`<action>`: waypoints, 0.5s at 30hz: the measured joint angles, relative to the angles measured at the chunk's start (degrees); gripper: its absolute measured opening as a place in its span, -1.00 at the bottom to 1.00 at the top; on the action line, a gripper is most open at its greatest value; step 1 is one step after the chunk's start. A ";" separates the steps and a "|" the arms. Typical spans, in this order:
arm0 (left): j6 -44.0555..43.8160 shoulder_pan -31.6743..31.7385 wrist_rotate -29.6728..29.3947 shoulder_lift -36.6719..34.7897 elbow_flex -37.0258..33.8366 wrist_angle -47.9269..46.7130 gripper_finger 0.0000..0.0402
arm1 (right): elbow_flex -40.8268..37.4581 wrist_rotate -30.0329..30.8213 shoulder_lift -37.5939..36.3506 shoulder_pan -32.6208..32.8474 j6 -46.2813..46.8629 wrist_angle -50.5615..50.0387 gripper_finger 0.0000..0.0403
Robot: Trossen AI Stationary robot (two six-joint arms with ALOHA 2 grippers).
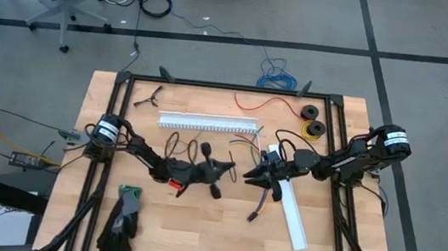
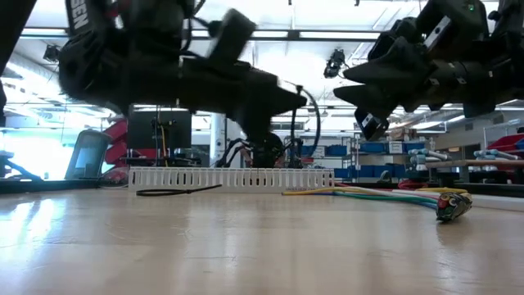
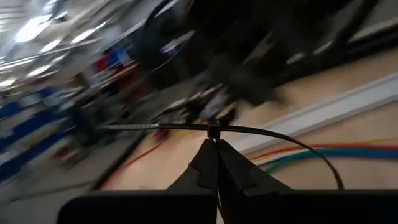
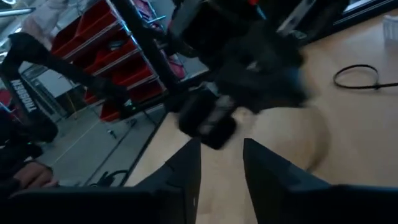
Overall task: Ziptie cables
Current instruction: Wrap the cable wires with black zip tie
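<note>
The cables (image 1: 264, 201), a bundle of coloured wires ending in a small dark connector (image 2: 454, 205), lie on the wooden table right of centre, partly under my right arm. My left gripper (image 1: 227, 174) hovers above the table's middle, pointing level toward the right edge and shut on a black zip tie (image 3: 280, 138). My right gripper (image 1: 248, 176) faces it from the right, also above the table, with its fingers (image 4: 186, 168) open and nothing between them. The cables (image 3: 336, 152) show beyond the tie in the left wrist view. My left gripper pinches the zip tie between its two fingertips at the small square head (image 3: 213, 130). The fingers come level from the table's left. The tie is lifted clear of the table: one thin end sticks out straight to one side, and the strap curves away and down on the other.
One white slotted channel (image 1: 207, 123) lies along the far middle, and a smooth white strip slants beside the cables. A loose zip tie (image 2: 176, 191) lies near the far channel. Dark gloves (image 1: 121, 220) sit at the near left, tape rolls (image 1: 310, 119) and a red wire (image 1: 273, 106) at the far right.
</note>
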 joint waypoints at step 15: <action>-3.60 0.01 9.81 0.00 2.12 -5.11 -1.00 | 7.12 3.08 -0.02 -0.16 -0.45 -11.13 -0.44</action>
